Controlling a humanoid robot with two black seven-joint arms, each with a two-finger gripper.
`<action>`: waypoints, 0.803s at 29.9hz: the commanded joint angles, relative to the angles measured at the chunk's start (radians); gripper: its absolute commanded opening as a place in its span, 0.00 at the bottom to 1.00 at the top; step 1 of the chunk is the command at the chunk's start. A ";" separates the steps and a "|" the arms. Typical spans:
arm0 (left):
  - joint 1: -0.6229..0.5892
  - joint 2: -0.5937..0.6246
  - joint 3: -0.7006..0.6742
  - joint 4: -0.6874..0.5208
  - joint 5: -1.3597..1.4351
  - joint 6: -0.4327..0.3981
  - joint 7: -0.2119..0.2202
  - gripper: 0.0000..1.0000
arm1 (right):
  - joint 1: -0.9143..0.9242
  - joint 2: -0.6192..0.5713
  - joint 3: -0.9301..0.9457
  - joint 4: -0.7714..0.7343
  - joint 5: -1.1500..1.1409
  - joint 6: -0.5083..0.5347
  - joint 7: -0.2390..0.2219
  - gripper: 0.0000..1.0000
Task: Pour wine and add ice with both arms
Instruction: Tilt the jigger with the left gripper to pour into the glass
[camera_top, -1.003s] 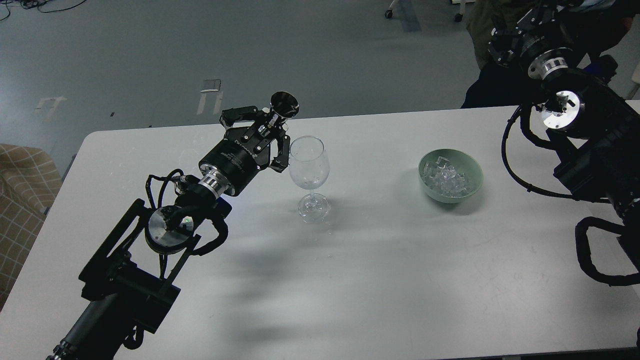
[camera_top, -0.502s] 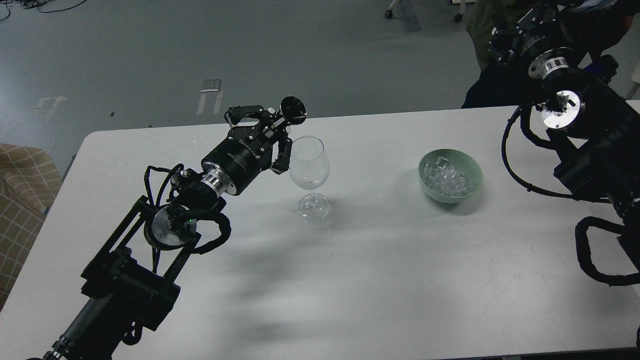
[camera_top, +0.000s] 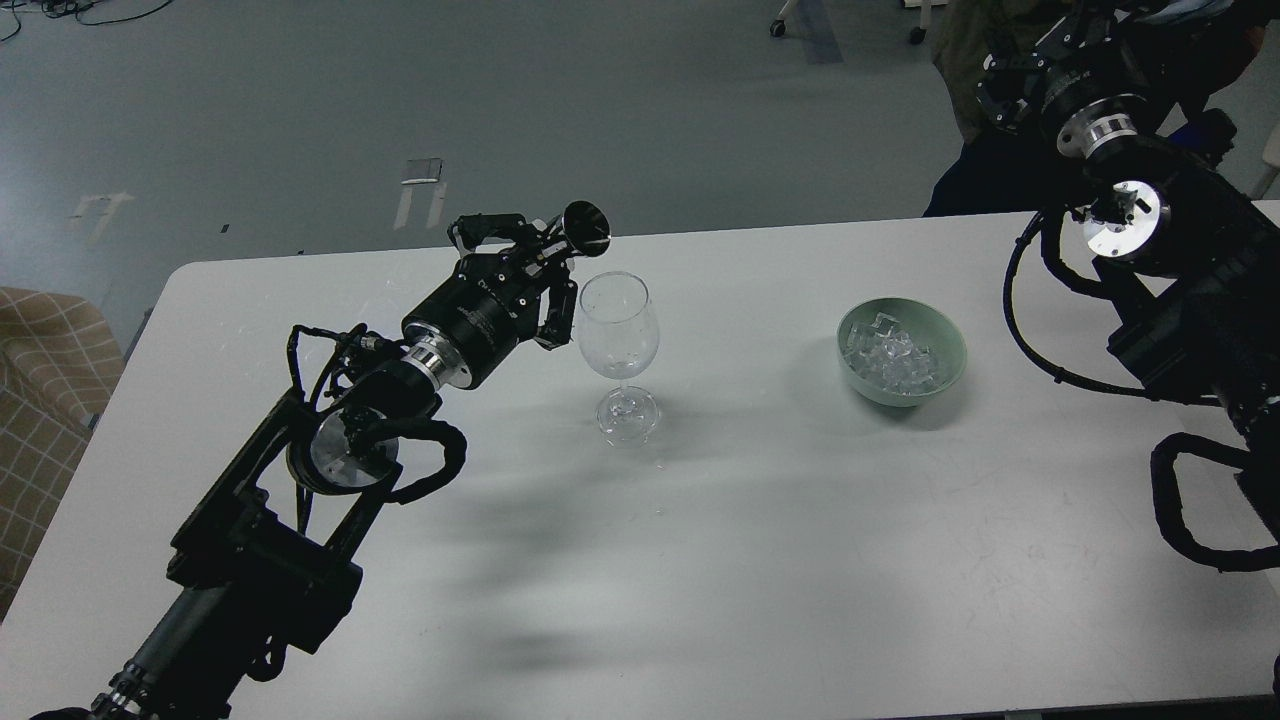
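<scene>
Left jaws (camera_top: 540, 265): clenched on a small flared metal cup, held tilted just beside the glass rim, mouth end toward the far edge of the bench.
Right jaws (camera_top: 1010, 75): raised beyond the far right corner of the bench, dark and end-on; grip cannot be told.
Wine glass (camera_top: 618, 345): upright near the middle of the bench, closer to the far edge, foot flat on the surface.
Wine: none clearly visible in the glass; droplets on the bowl only.
Ice (camera_top: 895, 358): clear cubes heaped in a pale green bowl (camera_top: 948, 365), right of the glass, well apart from it, toward the far right corner.
Bench (camera_top: 760, 560): white, bare along the near edge.
</scene>
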 joint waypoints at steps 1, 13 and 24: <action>-0.002 0.002 0.032 -0.001 0.020 -0.002 0.000 0.00 | 0.000 0.001 -0.001 0.000 0.001 -0.001 0.000 1.00; -0.011 -0.001 0.057 -0.002 0.060 0.000 0.000 0.00 | 0.000 0.003 0.000 0.000 0.001 0.000 0.000 1.00; -0.046 0.004 0.058 0.019 0.061 0.012 0.006 0.00 | 0.001 0.001 0.002 0.000 0.001 0.000 0.000 1.00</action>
